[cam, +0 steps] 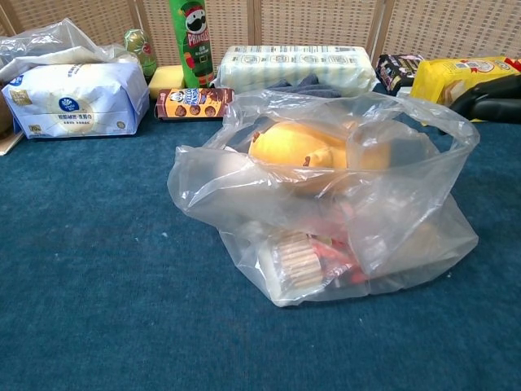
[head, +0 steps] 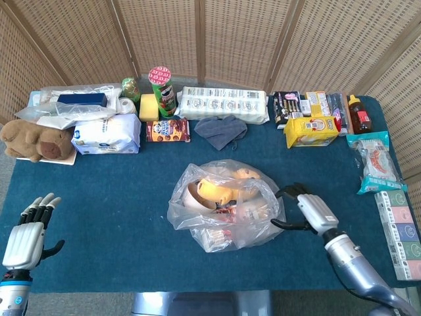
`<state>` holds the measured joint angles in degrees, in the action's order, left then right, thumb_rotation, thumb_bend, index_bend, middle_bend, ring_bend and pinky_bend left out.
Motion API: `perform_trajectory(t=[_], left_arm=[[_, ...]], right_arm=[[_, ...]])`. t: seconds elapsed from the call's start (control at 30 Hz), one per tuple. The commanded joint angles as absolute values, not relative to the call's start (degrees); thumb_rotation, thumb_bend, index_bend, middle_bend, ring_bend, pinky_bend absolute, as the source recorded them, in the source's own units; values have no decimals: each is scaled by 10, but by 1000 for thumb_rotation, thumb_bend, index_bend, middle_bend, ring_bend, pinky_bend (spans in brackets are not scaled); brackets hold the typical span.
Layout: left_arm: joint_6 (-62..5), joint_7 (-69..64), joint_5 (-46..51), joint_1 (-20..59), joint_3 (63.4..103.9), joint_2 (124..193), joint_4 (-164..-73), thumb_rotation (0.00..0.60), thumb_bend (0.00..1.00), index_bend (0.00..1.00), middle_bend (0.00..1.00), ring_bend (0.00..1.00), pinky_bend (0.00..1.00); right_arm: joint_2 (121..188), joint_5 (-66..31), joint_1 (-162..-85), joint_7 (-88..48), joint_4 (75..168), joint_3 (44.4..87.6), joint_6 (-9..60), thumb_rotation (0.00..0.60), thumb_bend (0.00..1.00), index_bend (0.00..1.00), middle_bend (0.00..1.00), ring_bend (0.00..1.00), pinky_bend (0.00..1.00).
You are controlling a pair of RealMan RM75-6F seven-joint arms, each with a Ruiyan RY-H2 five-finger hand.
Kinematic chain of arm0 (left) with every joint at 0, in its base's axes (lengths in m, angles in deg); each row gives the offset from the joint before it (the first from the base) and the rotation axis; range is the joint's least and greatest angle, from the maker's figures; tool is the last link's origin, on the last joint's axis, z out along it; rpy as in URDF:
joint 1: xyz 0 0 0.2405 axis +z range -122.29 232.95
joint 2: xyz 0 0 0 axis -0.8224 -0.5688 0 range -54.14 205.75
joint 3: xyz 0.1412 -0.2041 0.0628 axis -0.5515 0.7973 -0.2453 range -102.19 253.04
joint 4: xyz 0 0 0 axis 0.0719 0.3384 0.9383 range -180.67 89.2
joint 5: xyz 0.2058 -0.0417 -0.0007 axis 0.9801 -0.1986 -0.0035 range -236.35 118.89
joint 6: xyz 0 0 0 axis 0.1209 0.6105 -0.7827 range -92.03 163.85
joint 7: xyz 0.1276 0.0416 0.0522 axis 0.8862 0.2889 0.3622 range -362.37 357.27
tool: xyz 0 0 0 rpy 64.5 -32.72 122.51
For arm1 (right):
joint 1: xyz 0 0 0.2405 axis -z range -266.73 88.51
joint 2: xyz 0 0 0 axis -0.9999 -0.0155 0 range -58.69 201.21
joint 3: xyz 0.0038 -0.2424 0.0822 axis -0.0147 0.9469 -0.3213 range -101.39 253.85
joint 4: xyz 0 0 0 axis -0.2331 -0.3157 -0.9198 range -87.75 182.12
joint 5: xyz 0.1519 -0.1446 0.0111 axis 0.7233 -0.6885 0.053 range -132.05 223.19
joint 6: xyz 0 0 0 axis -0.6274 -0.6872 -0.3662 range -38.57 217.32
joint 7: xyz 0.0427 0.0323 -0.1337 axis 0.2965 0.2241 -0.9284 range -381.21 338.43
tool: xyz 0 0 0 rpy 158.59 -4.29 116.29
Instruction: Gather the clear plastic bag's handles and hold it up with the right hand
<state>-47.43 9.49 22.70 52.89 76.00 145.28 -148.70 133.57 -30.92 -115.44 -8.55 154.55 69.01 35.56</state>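
We see the right hand point(head: 304, 209), fingers spread and holding nothing, just beside the clear bag point(head: 227, 204) mid-worktop; handles ungathered, lifting not yet done.

This looks like a staged indoor test setup rather than a lived-in home. A table point(head: 118, 197) covered in blue cloth stands before folding woven-rattan screens point(head: 217, 39) that wall off the background. Along the far edge sits a row of assorted groceries and household goods (a chips can point(head: 162, 91), a tissue pack point(head: 106, 135), a cookie box point(head: 168, 130), a plush toy point(head: 34, 141)), laid out like props.
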Motion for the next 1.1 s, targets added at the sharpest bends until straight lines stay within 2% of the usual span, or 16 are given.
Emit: perform_trajectory(t=[0.03, 0.2, 0.5, 0.77, 1.1], left_arm=[[-471, 88, 224, 529, 760, 1453, -1481, 600, 205, 97, 78, 18, 91], [-465, 76, 220, 527, 760, 1456, -1469, 600, 205, 98, 78, 18, 92], [-459, 60, 213, 527, 760, 1462, -1452, 600, 205, 98, 78, 19, 92], [-454, 53, 209, 525, 761, 1466, -1442, 600, 205, 98, 78, 18, 92], [-452, 55, 206, 523, 762, 1467, -1442, 600, 205, 98, 78, 19, 92]], right_arm=[[1345, -292, -1173, -87, 1556, 685, 381, 142, 38, 274, 240, 131, 11], [1356, -284, -1194, -72, 1575, 675, 404, 145, 39, 274, 246, 133, 12], [1352, -226, -1249, -1, 1611, 639, 490, 143, 41, 274, 259, 147, 27], [1341, -190, -1271, 136, 1635, 593, 569, 144, 41, 274, 270, 158, 32], [1319, -228, -1254, 345, 1656, 516, 660, 144, 41, 275, 303, 197, 59]])
